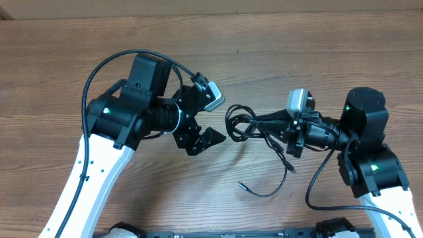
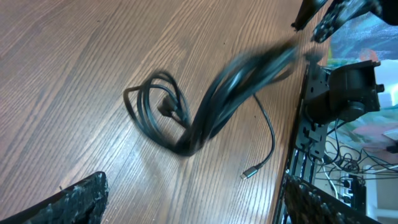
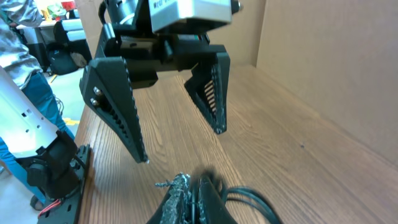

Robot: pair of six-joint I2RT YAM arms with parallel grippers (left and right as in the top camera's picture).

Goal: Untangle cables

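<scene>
The cables (image 1: 239, 123) are a bundle of thin black cords looped together at the table's middle. A loose strand trails toward the front and ends in a small plug (image 1: 242, 186). In the left wrist view the bundle (image 2: 205, 112) rises blurred toward the right gripper, with a coil hanging above the wood and the plug (image 2: 247, 173) beside it. My right gripper (image 1: 259, 121) is shut on the cables; its closed fingers (image 3: 199, 202) pinch the cords (image 3: 252, 202). My left gripper (image 1: 210, 119) is open and empty just left of the bundle, its fingers (image 3: 177, 102) spread wide.
The wooden table (image 1: 277, 39) stretches to the back and sides. The table's front edge with mounting rails and loose wiring (image 2: 317, 124) runs in front of the plug. A cardboard wall (image 3: 336, 56) stands beyond the table in the right wrist view.
</scene>
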